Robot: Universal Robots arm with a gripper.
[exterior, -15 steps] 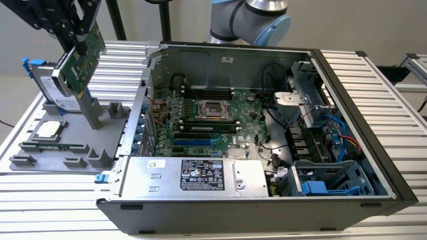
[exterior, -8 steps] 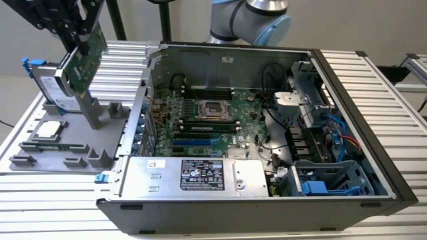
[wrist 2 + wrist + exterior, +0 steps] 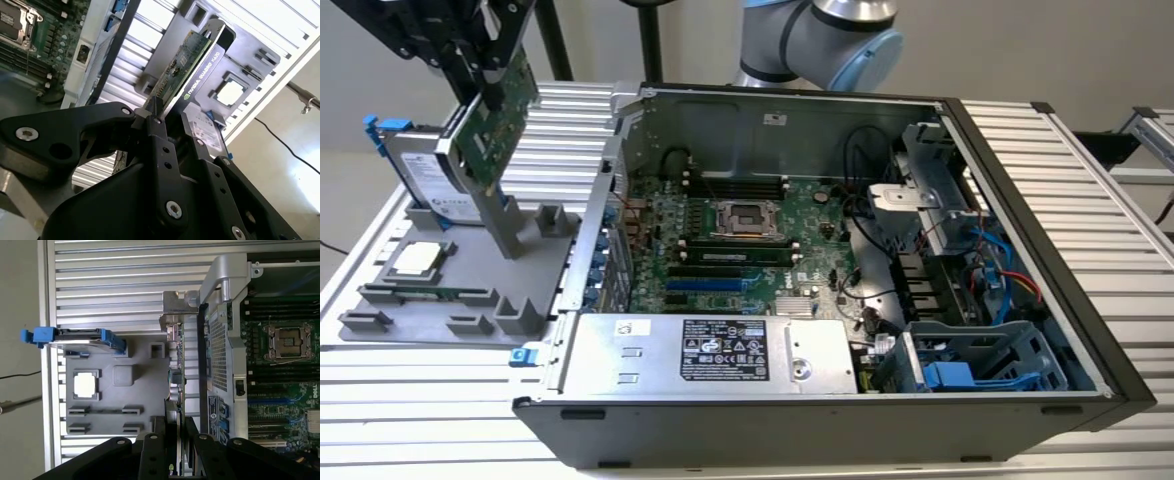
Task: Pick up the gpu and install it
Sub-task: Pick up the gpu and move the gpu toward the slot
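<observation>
Item: tool [image 3: 490, 92], black, two-fingered, clenched on the gpu [image 3: 504, 112]; in both wrist views the card sits edge-on between the fingers [image 3: 154, 111].

- gpu: tilted, green board showing in the exterior view; held over the grey tray [image 3: 374, 330], outside the computer case [image 3: 1067, 250] and just beside its outer wall. Contact with the tray cannot be told.
- Grey tray: at the exterior view's left, on the slatted metal desk [image 3: 414, 420]. It carries a hard drive [image 3: 434, 175] with blue rails, standing on edge just beside the gpu, a square processor [image 3: 420, 258] lying flat, and a memory stick [image 3: 427, 293] in a slot.
- Computer case: open, side panel off; motherboard [image 3: 734, 240] exposed, power supply [image 3: 707, 350] along the near edge.
</observation>
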